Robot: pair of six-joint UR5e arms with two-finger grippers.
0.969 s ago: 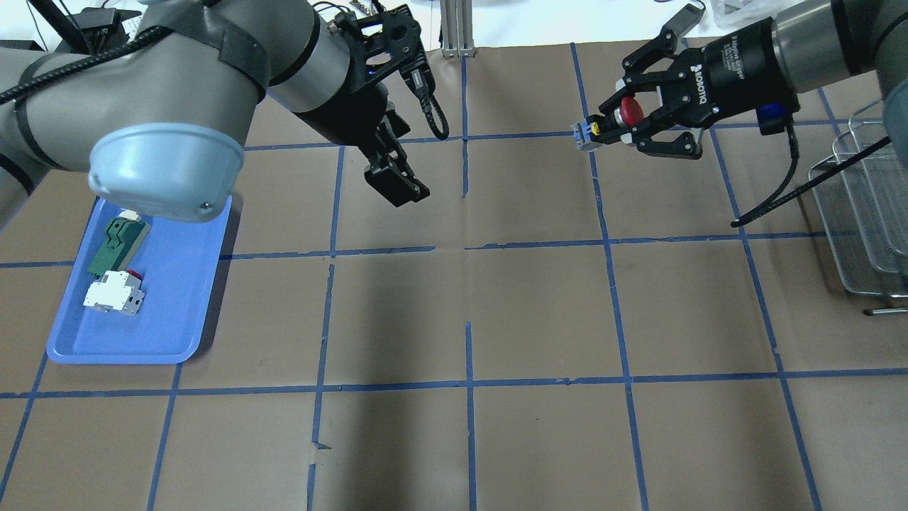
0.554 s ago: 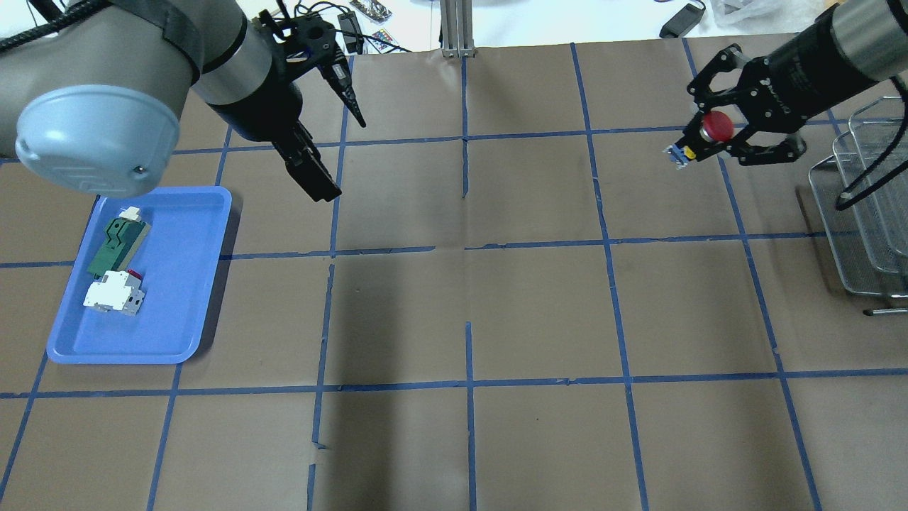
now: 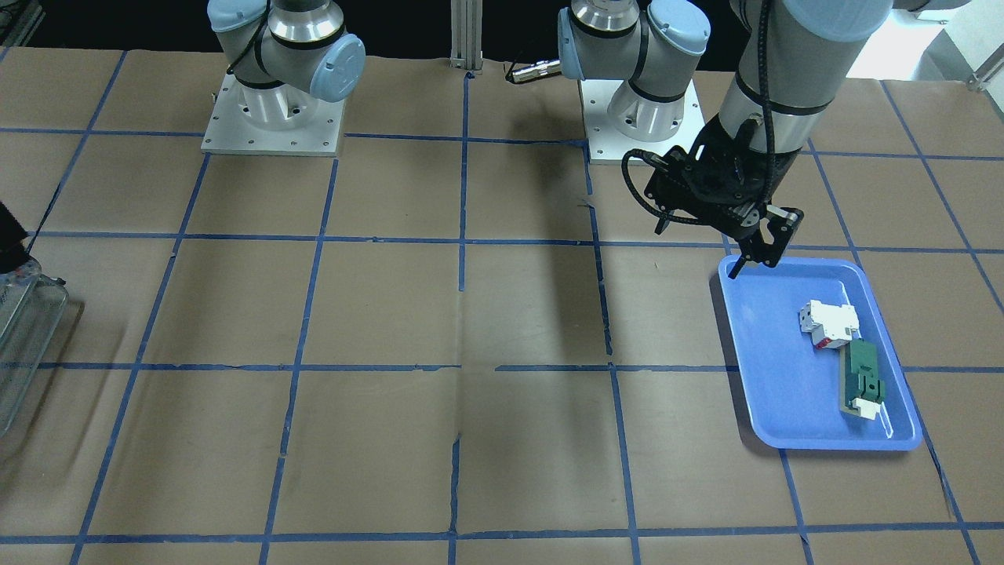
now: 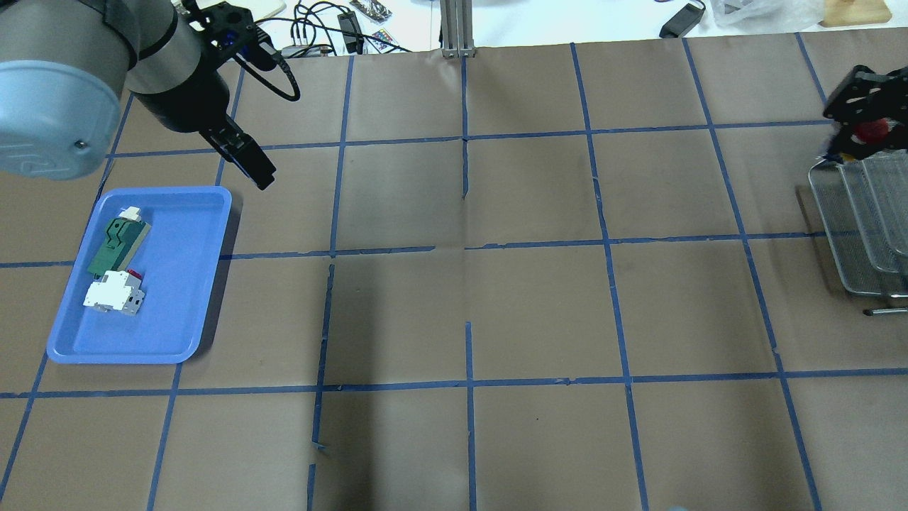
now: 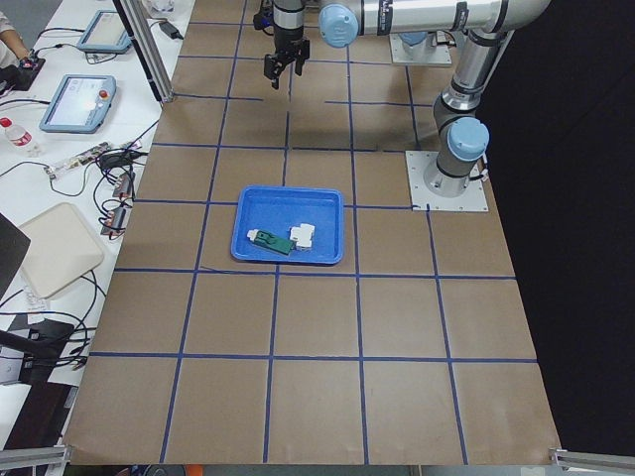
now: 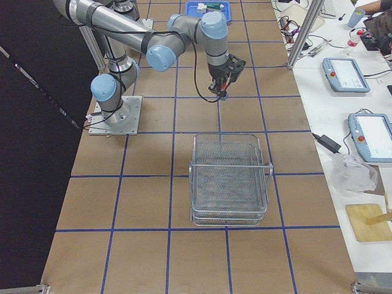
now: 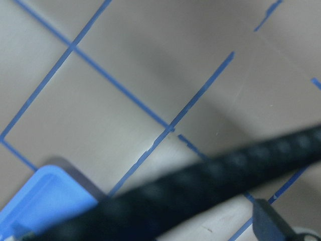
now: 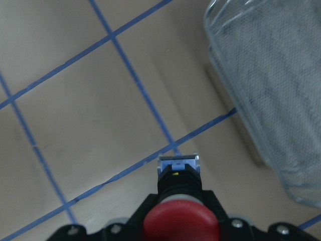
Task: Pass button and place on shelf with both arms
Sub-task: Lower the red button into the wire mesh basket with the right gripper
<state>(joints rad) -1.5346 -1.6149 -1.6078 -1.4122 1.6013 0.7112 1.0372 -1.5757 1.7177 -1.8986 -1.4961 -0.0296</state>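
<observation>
Button (image 4: 871, 130) sits pinched between the jaws of the right gripper (image 4: 848, 140) in the overhead view, carried above the table with the shelf (image 4: 862, 227) close by. That looks high enough to clear the wire rim. The left gripper (image 4: 255, 167) hangs far across the table.

Front-facing view: the left jaws look spread and empty, with the blue tray (image 3: 769, 377) just under their tips. I judge this arm is still moving, clear of the placing.

Exterior right view: the shelf lies ahead of the right jaws, near but apart.

Right wrist view: the red cap sits back toward the palm and the blue rear end pokes out past the jaws, so the rear would lead in. The mesh lies ahead and to one side.
</observation>
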